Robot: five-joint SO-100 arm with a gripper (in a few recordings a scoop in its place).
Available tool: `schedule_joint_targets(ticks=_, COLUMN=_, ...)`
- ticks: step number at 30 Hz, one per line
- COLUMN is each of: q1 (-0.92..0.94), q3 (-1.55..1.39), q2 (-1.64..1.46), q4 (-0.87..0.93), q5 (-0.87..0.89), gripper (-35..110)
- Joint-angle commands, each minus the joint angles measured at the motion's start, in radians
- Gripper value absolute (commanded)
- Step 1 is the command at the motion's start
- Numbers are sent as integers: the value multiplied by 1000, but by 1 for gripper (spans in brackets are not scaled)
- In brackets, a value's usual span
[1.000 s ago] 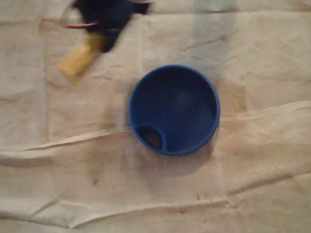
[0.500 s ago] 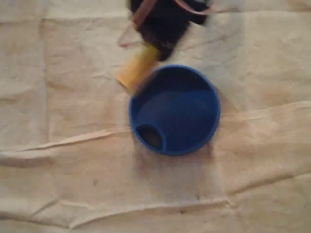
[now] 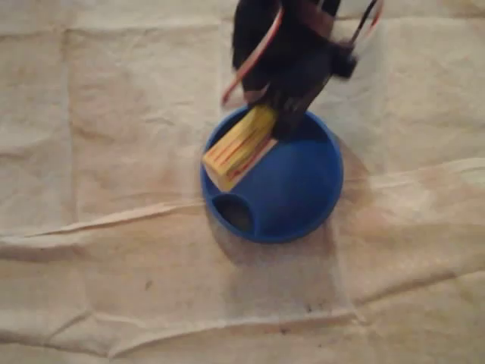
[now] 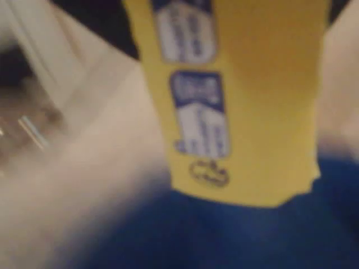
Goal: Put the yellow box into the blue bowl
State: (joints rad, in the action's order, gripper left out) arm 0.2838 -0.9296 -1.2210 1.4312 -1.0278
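wide creased cloth [image 3: 114, 265] across the whole table, nothing shifting there. the blue bowl [image 3: 337, 178] sits in the middle of the overhead view, same spot it held a second ago, and it has not been nudged.

and here comes the arm: a second back it was off at the upper left, well clear of the bowl; half a second back it was at the bowl's upper left rim; now the gripper [image 3: 282, 117] is over the upper rim itself. it is blurred, so the jaws can't be read directly, but it looks clamped on the upper end of the yellow box [image 3: 239, 148], which hangs out from it at a slant.

the box is over the bowl's upper left part, its low corner near the left rim. the wrist view agrees, with the yellow box [image 4: 241, 95] hanging down and the blue bowl [image 4: 224, 235] under its end.

so the carry looks almost done, with a little more centring and then the drop to come. red and white wires [image 3: 254, 57] loop beside the arm.
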Motion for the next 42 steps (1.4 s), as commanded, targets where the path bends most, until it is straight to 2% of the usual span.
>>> schedule_joint_targets(ticks=1, q1=-8, q3=51, q2=-20, q4=-20, q5=12, gripper=0)
schedule_joint_targets(ticks=10, q1=-46, q3=52, q2=-23, q4=-21, q5=11, gripper=2)
schedule_joint_targets(ticks=14, q1=-46, q3=52, q2=-31, q4=-32, q5=11, gripper=10)
schedule_joint_targets(ticks=21, q1=-23, q3=51, q2=-32, q4=-153, q5=9, gripper=23)
schedule_joint_targets(ticks=30, q1=6, q3=51, q2=-35, q4=-126, q5=-2, gripper=24)
schedule_joint_targets(ticks=34, q1=26, q3=49, q2=-87, q4=-100, q5=-2, gripper=21)
schedule_joint_targets(ticks=42, q1=32, q3=37, q2=-196, q4=-87, q5=17, gripper=-2)
